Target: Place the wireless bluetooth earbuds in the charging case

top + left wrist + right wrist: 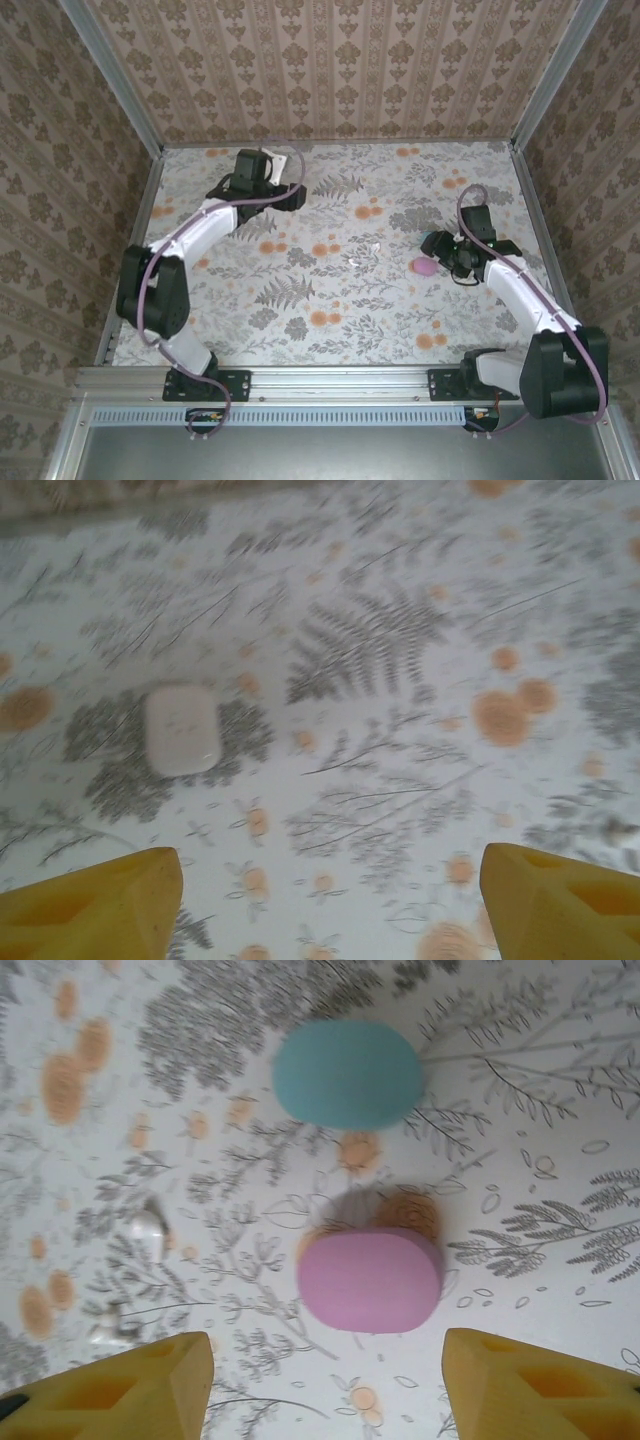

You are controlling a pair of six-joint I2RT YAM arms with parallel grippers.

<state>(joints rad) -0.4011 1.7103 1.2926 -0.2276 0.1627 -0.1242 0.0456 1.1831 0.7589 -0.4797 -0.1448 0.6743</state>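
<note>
A closed pink charging case lies flat on the floral table, just ahead of my right gripper, which is open with nothing between its yellow fingers. Beyond it lies a closed teal case. Two white earbuds lie loose to the left of the pink case. From above, the pink case sits beside the right gripper, and the white earbuds lie further left. My left gripper is open and empty over the table. A closed white case lies ahead of it to the left.
The table is walled in by patterned panels with metal corner posts. My left arm reaches to the far left corner. My right arm runs along the right side. Open tabletop lies between the two arms.
</note>
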